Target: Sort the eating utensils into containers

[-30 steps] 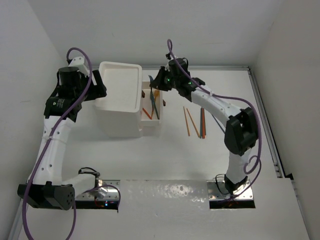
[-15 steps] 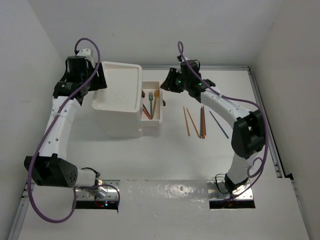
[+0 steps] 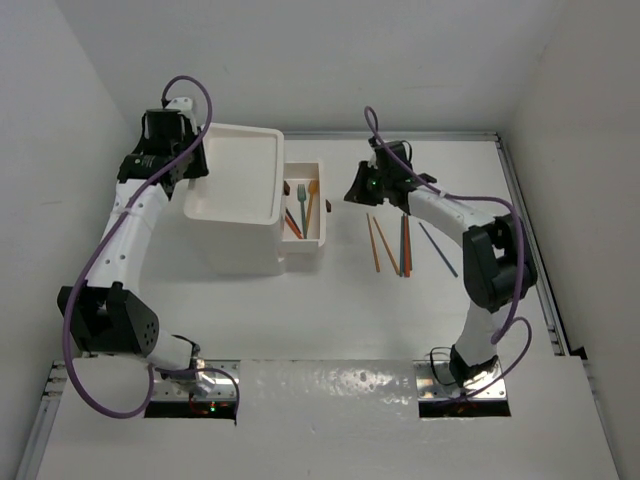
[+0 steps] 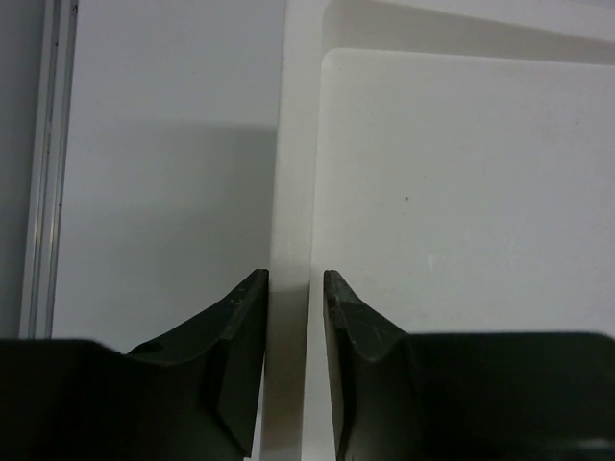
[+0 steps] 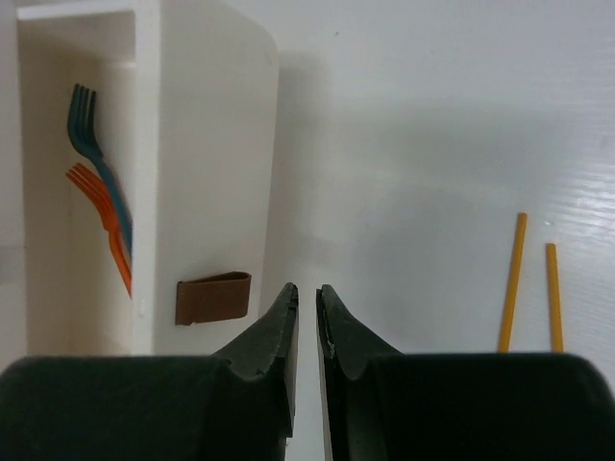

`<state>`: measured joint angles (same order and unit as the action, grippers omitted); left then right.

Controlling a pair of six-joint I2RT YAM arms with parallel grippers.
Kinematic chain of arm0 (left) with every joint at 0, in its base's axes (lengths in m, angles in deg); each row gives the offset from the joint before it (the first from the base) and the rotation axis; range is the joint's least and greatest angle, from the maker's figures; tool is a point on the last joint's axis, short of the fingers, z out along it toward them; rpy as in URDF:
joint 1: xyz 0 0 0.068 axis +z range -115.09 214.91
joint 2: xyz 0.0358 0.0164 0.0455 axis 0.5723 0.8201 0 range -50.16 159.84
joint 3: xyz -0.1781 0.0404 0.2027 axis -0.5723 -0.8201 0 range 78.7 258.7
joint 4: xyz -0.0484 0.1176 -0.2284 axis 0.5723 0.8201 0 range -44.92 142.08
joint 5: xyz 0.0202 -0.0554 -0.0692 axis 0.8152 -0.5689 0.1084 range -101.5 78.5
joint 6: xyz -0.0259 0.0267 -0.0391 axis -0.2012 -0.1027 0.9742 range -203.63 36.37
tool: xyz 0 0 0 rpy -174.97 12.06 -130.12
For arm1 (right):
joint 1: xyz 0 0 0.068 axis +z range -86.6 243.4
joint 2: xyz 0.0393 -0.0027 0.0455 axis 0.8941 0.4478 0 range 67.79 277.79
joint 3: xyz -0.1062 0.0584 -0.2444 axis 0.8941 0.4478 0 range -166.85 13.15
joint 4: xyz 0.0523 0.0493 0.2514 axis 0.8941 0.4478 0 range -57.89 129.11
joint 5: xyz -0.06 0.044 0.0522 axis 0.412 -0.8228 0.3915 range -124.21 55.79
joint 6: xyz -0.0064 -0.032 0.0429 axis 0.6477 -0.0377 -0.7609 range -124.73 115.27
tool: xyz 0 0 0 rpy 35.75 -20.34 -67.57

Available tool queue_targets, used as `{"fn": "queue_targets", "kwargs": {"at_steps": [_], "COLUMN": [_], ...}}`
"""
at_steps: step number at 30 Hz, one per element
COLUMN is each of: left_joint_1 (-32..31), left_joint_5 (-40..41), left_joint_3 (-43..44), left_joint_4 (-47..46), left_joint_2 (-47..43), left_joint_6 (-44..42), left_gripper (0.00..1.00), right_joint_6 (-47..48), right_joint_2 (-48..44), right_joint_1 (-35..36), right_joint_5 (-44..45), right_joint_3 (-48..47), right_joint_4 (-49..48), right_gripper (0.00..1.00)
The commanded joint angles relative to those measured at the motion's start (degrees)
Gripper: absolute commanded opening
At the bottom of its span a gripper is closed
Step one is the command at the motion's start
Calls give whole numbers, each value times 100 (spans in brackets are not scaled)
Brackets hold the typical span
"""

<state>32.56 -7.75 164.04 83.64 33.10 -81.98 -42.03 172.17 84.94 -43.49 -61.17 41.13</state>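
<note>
Your left gripper (image 4: 295, 283) pinches the 9 o'clock rim of the drawer unit (image 3: 240, 178), steadying it. The open drawer (image 3: 323, 205), jutting out at 3 o'clock, holds teal and orange forks (image 5: 96, 158). Your right gripper (image 5: 307, 298) hangs beside the knob (image 5: 213, 298), jaws nearly pressed together and empty. Next, I judge, spread them and take hold of the open drawer's knob.

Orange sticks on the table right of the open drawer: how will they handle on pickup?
The orange sticks look thin and lie flat on the table, so probably light but hard to pinch. Straight in both views, so likely stiff. Two lie close together; one grab might catch both.
</note>
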Motion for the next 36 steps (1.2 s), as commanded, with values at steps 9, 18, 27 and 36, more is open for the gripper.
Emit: {"fn": "queue_targets", "kwargs": {"at_steps": [9, 18, 27, 36], "left_joint_1": [-64, -99, -204, -231], "left_joint_5": [-208, -103, -50, -94], "left_joint_3": [-211, -395, -518, -668], "left_joint_4": [-394, -429, -447, -508], "left_joint_2": [234, 339, 410, 366], "left_joint_6": [-314, -314, -253, -218], "left_gripper": [13, 8, 5, 3], "right_joint_6": [-163, -348, -690, -1103], "right_joint_2": [662, 988, 1251, 1779], "right_joint_1": [315, 772, 984, 1396], "right_joint_5": [-478, -470, -452, -636], "right_joint_3": [-275, -661, -1136, -1901], "right_joint_4": [-752, -840, -849, -866], "right_gripper": [13, 14, 14, 16]}}
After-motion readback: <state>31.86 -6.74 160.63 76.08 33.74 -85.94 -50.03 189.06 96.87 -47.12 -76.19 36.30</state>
